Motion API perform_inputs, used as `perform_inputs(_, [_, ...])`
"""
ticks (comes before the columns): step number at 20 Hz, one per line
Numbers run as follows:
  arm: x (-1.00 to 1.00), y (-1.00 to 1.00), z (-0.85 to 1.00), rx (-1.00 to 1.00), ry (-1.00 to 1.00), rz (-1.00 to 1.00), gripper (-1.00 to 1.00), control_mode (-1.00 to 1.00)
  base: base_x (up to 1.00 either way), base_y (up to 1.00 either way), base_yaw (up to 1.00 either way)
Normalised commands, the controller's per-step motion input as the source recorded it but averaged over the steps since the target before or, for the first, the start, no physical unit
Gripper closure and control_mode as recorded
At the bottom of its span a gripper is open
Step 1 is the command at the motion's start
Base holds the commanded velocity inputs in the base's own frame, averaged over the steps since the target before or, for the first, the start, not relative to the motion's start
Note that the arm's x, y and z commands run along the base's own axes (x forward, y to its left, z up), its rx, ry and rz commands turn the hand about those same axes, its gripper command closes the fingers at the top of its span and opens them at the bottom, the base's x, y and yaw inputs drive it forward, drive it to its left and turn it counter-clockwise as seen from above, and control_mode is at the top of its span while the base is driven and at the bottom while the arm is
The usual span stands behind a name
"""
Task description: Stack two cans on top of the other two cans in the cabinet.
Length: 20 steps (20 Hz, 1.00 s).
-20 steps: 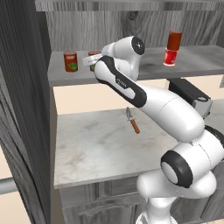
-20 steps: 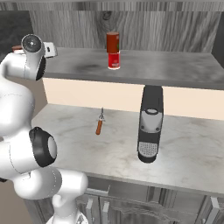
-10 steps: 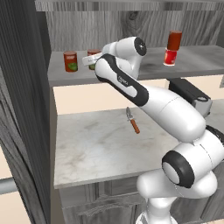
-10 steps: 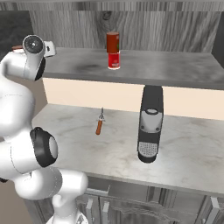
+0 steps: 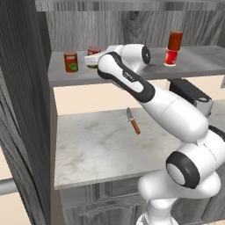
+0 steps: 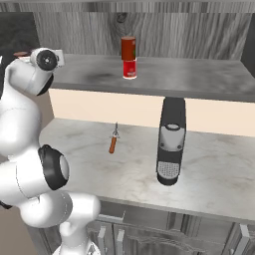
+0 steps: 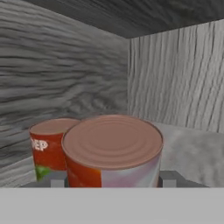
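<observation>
Since a second ago I see the arm reach slightly further along the cabinet [image 5: 26, 88] shelf, the near can shifted too. My end effector [image 7: 113, 181] straddles the near can [image 7: 113, 151], fingers either side; I cannot tell whether they press it. The green-label can [image 5: 70, 61] stands just beyond, near the side wall, with bare shelf before the back wall. Far right, one can sits stacked on another [image 5: 174, 48]. The knife [image 5: 133, 121] lies on the surface [image 5: 96, 149].
</observation>
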Motion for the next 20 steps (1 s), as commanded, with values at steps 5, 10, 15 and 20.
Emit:
perform_inputs(5, [-0.11, 0.0, 0.39, 0.05, 0.02, 0.02, 1.0, -1.0, 0.0, 0.0, 0.0])
perform_inputs(10, [-0.11, 0.0, 0.46, 0.0, 0.08, 0.0, 1.0, -1.0, 0.0, 0.0, 0.0])
perform_inputs(15, [-0.19, 0.03, 0.42, 0.0, 0.12, 0.0, 1.0, -1.0, 0.0, 0.0, 0.0])
perform_inputs(20, [-0.25, 0.11, 0.09, 0.0, 0.05, 0.02, 1.0, -1.0, 0.0, 0.0, 0.0])
